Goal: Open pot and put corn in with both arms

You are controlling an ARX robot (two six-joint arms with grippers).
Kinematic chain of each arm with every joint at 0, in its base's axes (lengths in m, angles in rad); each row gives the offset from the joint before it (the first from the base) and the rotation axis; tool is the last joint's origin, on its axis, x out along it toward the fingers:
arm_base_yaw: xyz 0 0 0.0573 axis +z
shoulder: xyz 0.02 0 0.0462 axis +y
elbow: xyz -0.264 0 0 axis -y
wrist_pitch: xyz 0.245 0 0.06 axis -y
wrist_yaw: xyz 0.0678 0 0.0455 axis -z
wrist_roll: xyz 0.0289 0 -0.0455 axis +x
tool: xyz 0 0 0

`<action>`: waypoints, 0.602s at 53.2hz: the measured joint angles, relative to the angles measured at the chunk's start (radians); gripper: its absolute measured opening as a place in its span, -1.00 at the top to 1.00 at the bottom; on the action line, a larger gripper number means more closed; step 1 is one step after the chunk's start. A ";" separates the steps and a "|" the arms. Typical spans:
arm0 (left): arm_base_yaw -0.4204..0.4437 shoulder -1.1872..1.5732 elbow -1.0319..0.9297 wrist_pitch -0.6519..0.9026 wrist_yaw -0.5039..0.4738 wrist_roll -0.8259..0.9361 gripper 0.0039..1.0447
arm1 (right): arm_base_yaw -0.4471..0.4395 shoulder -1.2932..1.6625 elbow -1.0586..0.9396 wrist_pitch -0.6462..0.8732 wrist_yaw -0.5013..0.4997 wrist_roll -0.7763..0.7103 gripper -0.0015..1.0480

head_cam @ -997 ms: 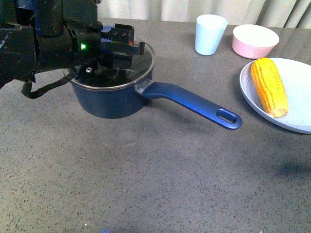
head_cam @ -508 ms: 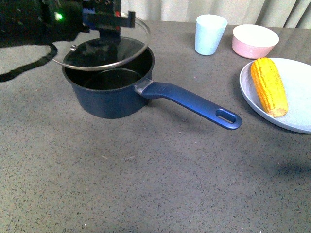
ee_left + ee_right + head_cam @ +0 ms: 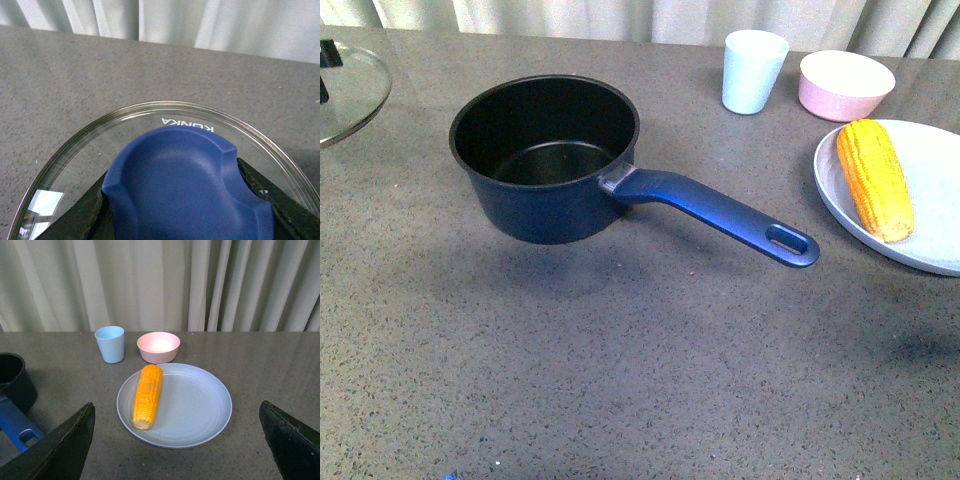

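Speckled grey stone makes up the counter (image 3: 640, 380), matte and a little grainy. One pot (image 3: 545, 165) stands on it toward the left, round, navy outside and dull black inside, open and empty. Its long glossy blue handle (image 3: 720, 212) points right and ends in an oval hole.

One glass lid (image 3: 345, 95) hangs at the far left edge, clear of the pot. From the left wrist view the left claw (image 3: 185, 200) is clamped on the lid's smooth blue knob (image 3: 185, 170), black fingers (image 3: 265, 195) pressed to either side.

One corn (image 3: 873, 178) cob, bumpy yellow-orange and tapered, lies on a single pale blue plate (image 3: 930, 250) at the right, well apart from the pot. Behind stand one light blue cup (image 3: 753, 70) and one pink bowl (image 3: 845, 85).

The right claw (image 3: 176, 407) is held back from the plate, spread wide and holding nothing.
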State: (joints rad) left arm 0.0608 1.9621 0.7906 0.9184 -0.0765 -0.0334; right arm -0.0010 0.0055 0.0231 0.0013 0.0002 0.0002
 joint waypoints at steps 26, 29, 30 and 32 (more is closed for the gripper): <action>-0.011 0.215 -0.021 0.163 0.007 -0.040 -0.07 | 0.000 0.000 0.000 0.000 0.000 0.000 -0.83; -0.017 0.221 -0.022 0.169 0.011 -0.042 -0.07 | 0.000 0.000 0.000 0.000 0.000 0.000 -0.83; -0.021 0.225 -0.023 0.172 0.012 -0.042 -0.07 | 0.000 0.000 0.000 0.000 0.000 0.000 -0.83; -0.026 0.231 -0.023 0.179 0.016 -0.043 -0.07 | 0.000 0.000 0.000 0.000 0.000 0.000 -0.83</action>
State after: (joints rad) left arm 0.0349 2.1933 0.7677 1.0969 -0.0601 -0.0765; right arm -0.0010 0.0055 0.0231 0.0013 0.0002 0.0002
